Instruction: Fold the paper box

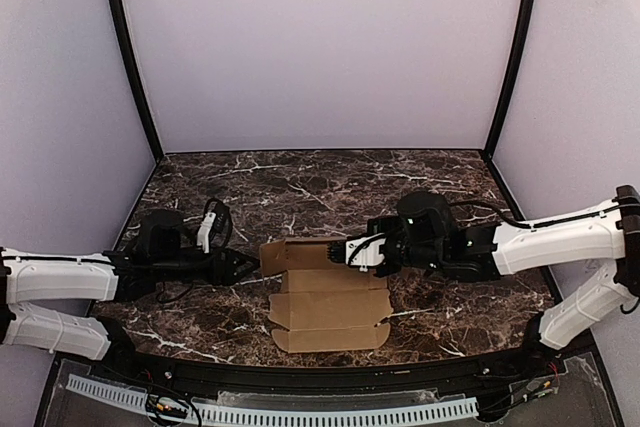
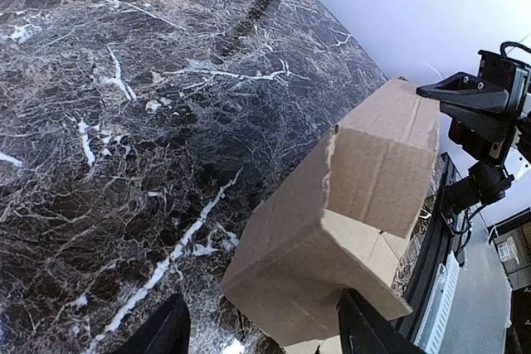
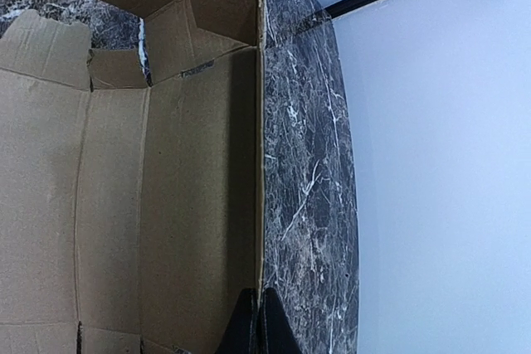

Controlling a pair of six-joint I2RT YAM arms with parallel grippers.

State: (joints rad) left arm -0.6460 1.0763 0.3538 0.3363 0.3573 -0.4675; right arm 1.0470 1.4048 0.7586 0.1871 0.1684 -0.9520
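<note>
The paper box (image 1: 325, 297) is a plain brown cardboard blank lying mid-table, its far panel raised upright. My right gripper (image 1: 352, 252) is shut on the top edge of that raised far wall near its middle; in the right wrist view the fingertips (image 3: 259, 321) pinch the thin wall edge of the box (image 3: 166, 205). My left gripper (image 1: 248, 265) is open at the box's left end. In the left wrist view its two fingers (image 2: 166, 329) straddle the folded left corner of the box (image 2: 332, 238) without closing on it.
The dark marble table (image 1: 250, 187) is enclosed by pale walls with black corner posts (image 1: 130, 57). A perforated white strip (image 1: 300, 412) runs along the near edge below the arm bases. The right arm's body (image 2: 485, 122) shows beyond the box.
</note>
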